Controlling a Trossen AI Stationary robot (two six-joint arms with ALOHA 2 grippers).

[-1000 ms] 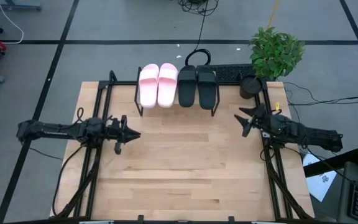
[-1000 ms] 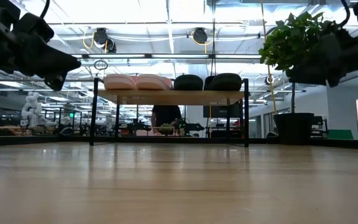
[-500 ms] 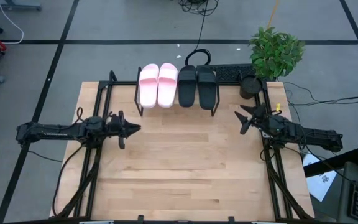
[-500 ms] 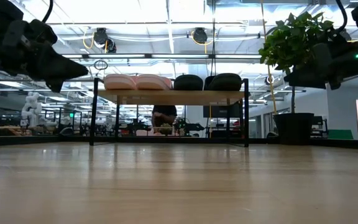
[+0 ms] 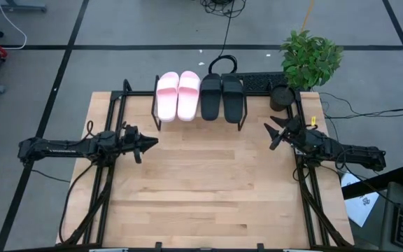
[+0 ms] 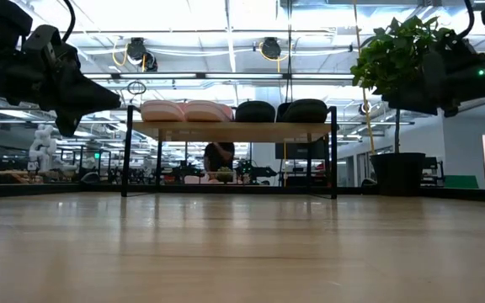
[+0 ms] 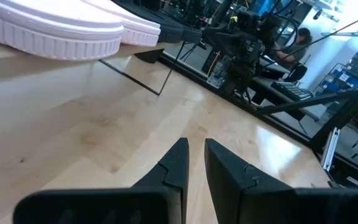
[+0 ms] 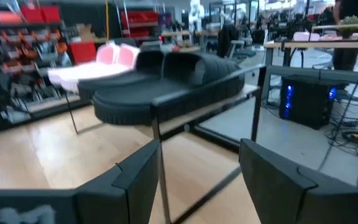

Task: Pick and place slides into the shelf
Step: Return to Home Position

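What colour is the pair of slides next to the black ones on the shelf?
Light pink; the pink slides show best in the high view.

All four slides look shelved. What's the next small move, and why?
Probably just pull the left gripper and right gripper back to rest: both hold nothing, and the pink pair and black pair already sit on the shelf.

Both arms were matte black, slim, jointed tubes. The left arm [image 5: 61,147], at nine o'clock of the table [image 5: 208,189], had a looping black cable [image 5: 89,129]; its fingers [image 7: 176,165] were angular wedges. The right arm [image 5: 348,152], at three o'clock, showed a small green light [image 6: 481,72].
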